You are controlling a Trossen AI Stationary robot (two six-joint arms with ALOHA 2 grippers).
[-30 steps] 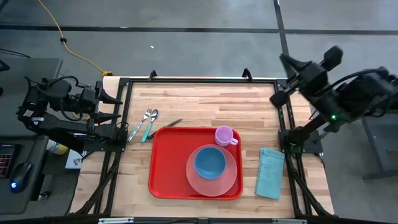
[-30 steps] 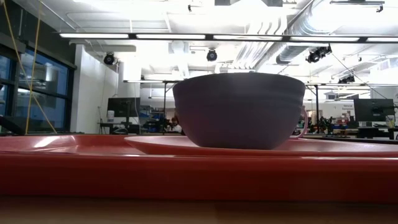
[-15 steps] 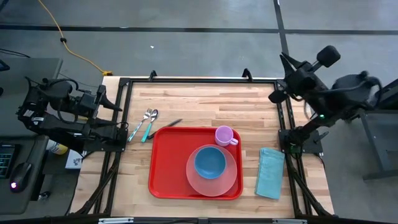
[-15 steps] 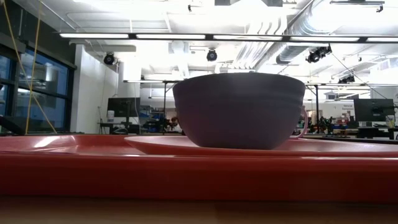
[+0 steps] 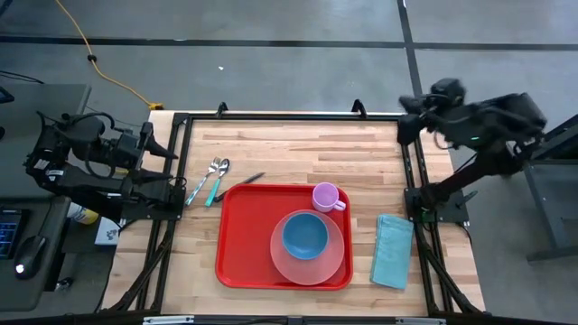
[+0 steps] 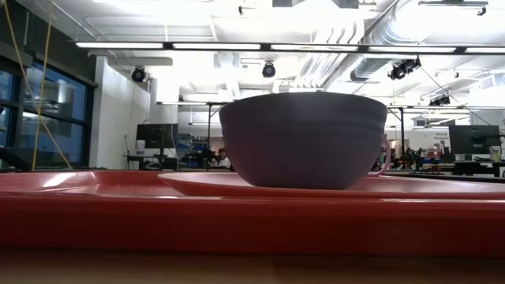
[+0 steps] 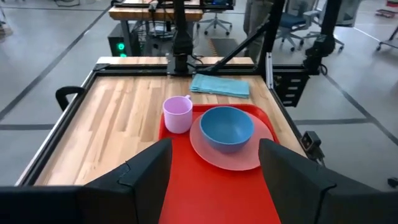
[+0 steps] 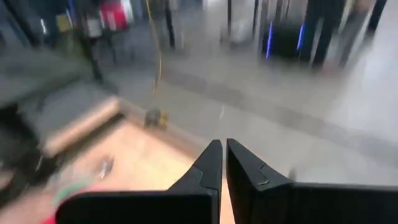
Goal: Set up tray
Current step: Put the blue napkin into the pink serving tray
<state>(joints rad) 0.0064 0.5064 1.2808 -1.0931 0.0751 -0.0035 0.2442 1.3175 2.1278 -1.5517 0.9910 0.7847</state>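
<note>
The red tray (image 5: pixel 242 236) lies on the wooden table, toward its near side. On the tray rests a pink plate (image 5: pixel 334 262) with a blue bowl (image 5: pixel 304 235) standing in it. A pink cup (image 5: pixel 325 196) stands upright at the tray's far right corner. My left gripper (image 5: pixel 170 168) waits open at the table's left edge, and its wrist view looks over the tray (image 7: pixel 211 186), bowl (image 7: pixel 226 126) and cup (image 7: pixel 178 114). My right gripper (image 5: pixel 404 110) hangs shut above the table's far right corner; its fingers (image 8: pixel 214 163) hold nothing.
A folded teal napkin (image 5: pixel 392 250) lies on the wood right of the tray. Cutlery (image 5: pixel 213 177) and a knife (image 5: pixel 240 183) lie beside the tray's far left corner. A black frame (image 5: pixel 289 116) runs along the table's edges. In the low view, the bowl (image 6: pixel 304 140) stands above the tray's rim (image 6: pixel 252 221).
My right arm has swung and drawn in by the table's far right corner, sinking somewhat while its wrist has rolled; the fingers have stayed shut. The tray and the tableware have not moved.
</note>
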